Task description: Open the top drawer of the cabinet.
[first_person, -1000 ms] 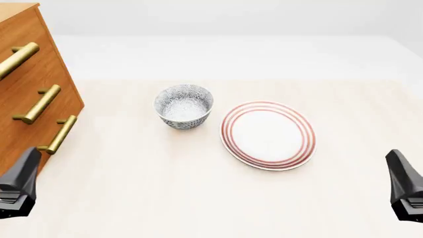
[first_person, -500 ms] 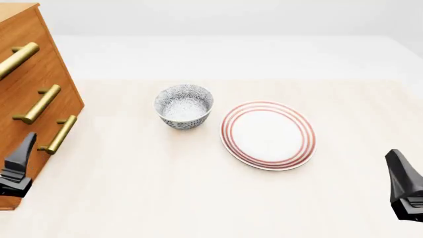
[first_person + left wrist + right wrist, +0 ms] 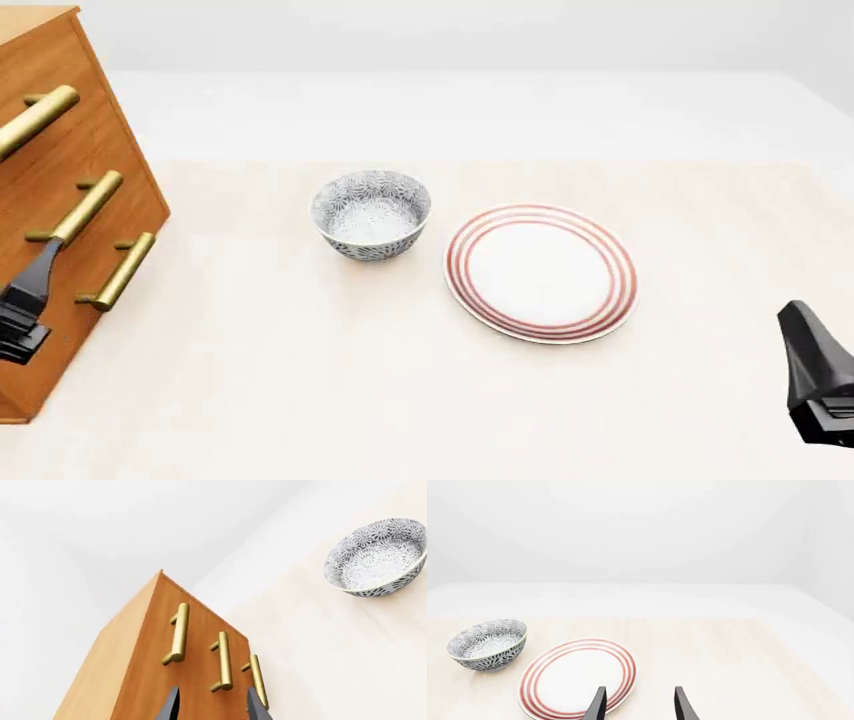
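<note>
The cabinet (image 3: 60, 210) stands at the left edge of the table (image 3: 400, 400), an orange-brown wooden chest with three stacked drawers, all looking shut; the top drawer (image 3: 157, 630) is the highest of them, and its brass bar handle (image 3: 36, 118) sits above the two matching lower handles. The drawer is probably rigid wood that slides straight out with some resistance; the handle is smooth, hard metal, so it may slip unless the fingers close squarely around the middle of the bar, between its two posts.

The left gripper (image 3: 212, 707) hangs in front of the cabinet, low down near the bottom handle (image 3: 118, 270) and well below the top one; its fingers stand apart and hold nothing, pointing toward the drawer fronts. The right gripper (image 3: 639, 705) hangs far from the cabinet, past the striped plate (image 3: 541, 272) and patterned bowl (image 3: 371, 213); its fingers are also parted and empty.
</note>
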Controlling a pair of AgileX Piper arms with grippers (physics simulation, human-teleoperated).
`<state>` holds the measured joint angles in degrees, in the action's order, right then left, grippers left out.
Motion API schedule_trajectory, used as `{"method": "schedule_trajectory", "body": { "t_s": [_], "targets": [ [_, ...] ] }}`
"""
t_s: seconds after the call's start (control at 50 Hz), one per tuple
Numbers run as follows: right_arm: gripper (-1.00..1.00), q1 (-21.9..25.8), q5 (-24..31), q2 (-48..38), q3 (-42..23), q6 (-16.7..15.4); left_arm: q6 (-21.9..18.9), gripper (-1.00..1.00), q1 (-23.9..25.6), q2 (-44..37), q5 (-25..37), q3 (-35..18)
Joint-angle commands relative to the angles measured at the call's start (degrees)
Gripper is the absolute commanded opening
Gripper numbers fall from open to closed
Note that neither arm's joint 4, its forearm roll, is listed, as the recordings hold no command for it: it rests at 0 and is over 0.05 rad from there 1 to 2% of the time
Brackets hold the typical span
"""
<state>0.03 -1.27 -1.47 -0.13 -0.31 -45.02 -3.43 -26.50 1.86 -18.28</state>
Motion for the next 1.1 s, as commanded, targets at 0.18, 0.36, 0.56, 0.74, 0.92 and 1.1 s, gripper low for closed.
{"method": "schedule_trajectory", "body": {
  "t_s": [0.18, 0.36, 0.56, 0.74, 0.92, 1.1],
  "targets": [
    [1.00, -0.01, -0.01, 0.00, 0.00, 0.00, -13.28, 1.00, -1.25, -4.77, -1.68, -1.44],
    [1.00, 0.01, -0.02, -0.02, 0.00, -0.01, -16.42, 1.00, -0.88, -5.88, -1.10, -4.10],
    [1.00, -0.01, -0.01, 0.00, 0.00, -0.01, -20.38, 1.00, -0.43, -9.34, -3.70, -5.40],
    [1.00, 0.00, -0.01, 0.00, 0.00, 0.00, -24.97, 1.00, -0.97, -12.36, -8.50, -3.23],
    [1.00, 0.00, -0.01, -0.01, 0.00, 0.00, -27.56, 1.00, -1.96, -14.61, -11.97, -2.16],
    [1.00, 0.00, 0.00, 0.01, 0.00, 0.01, -29.50, 1.00, -3.12, -17.07, -14.76, -1.86]
  ]
}}
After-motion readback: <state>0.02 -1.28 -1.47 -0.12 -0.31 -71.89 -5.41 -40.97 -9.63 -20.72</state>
